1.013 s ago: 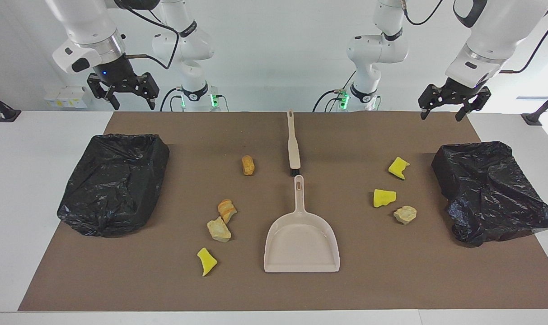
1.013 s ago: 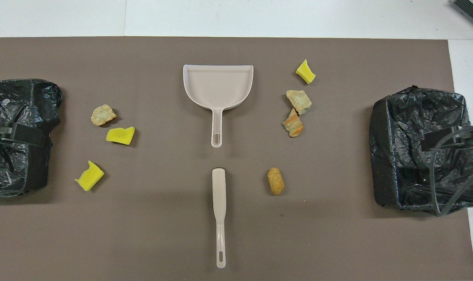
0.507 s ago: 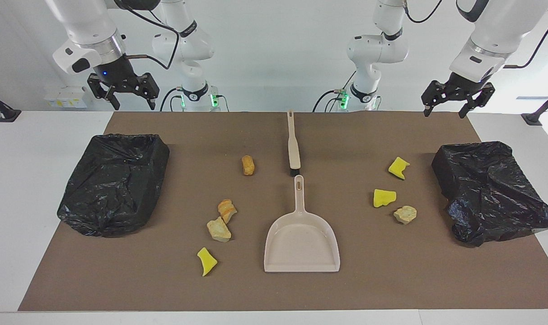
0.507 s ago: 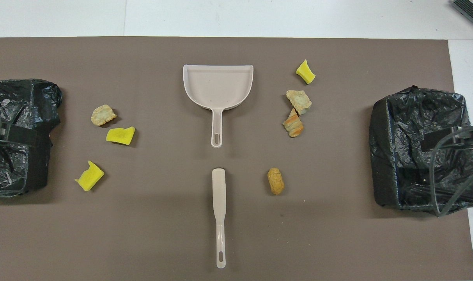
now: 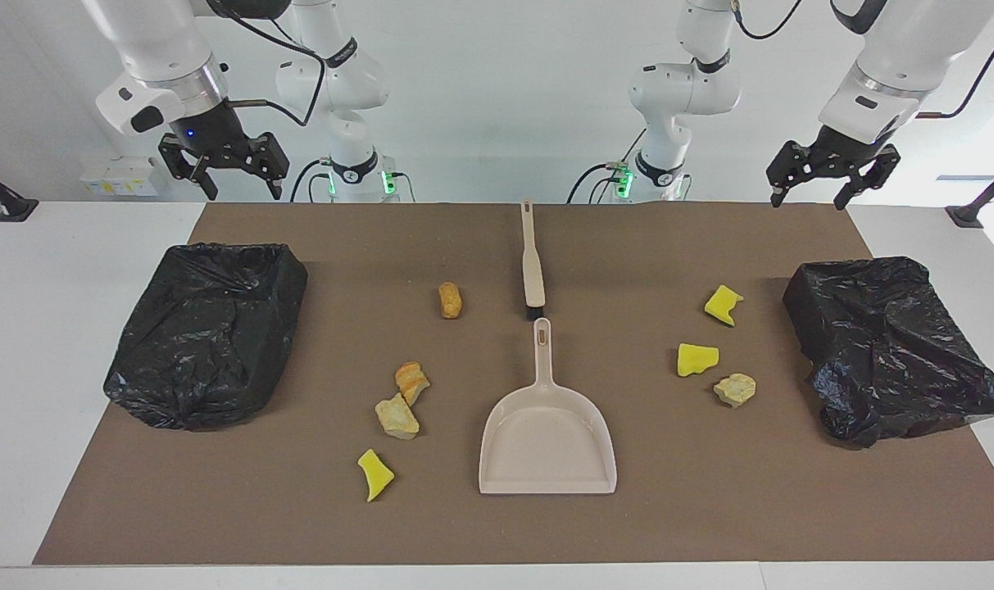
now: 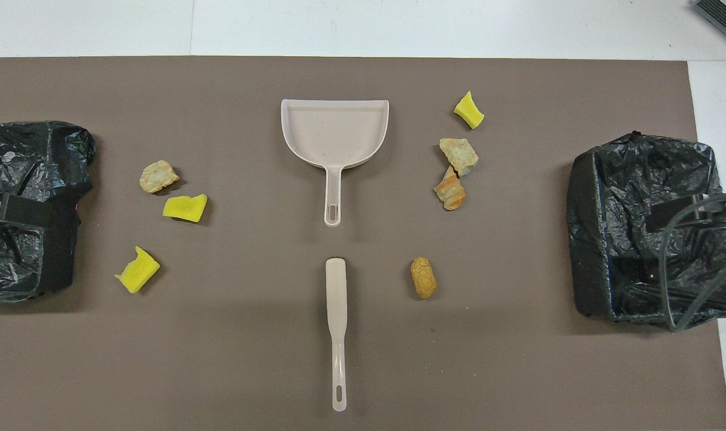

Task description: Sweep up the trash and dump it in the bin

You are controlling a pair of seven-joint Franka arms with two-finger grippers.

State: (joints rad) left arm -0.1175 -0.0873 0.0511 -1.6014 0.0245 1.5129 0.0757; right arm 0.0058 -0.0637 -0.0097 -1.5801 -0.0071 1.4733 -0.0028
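Two Franka arms hang above a brown mat [image 5: 644, 524] strewn with trash. The left gripper [image 5: 816, 195] hovers high midway between the mat's near and far edges, at the left arm's end of the table, fingers spread and holding nothing. Below it sits a bin [image 5: 890, 348] [image 6: 21, 209] lined with a black bag. The right gripper [image 5: 238, 187] hovers over the mat's side at the right arm's end, also spread and empty, with a second bin [image 5: 206, 332] [image 6: 647, 230] below it and farther out.

Between the two grippers, midway along the table, lie a brush [image 5: 533, 262] [image 6: 337, 332] and, just past its bristles and farther from the robots, a dustpan [image 5: 547, 426] [image 6: 334, 134], handles in line.

The trash lies in two groups. Toward the left gripper's bin: two yellow sponge pieces [image 5: 722, 304] [image 6: 137, 270] and [image 5: 696, 359] [image 6: 185, 208], and a tan lump [image 5: 735, 389] [image 6: 158, 176]. Toward the right gripper's bin: an orange lump [image 5: 449, 300] [image 6: 423, 278] beside the brush, two touching lumps [image 5: 411, 382] [image 6: 450, 192] and [image 5: 397, 417] [image 6: 459, 155], and one yellow sponge piece [image 5: 374, 474] [image 6: 468, 111], farthest from the robots.
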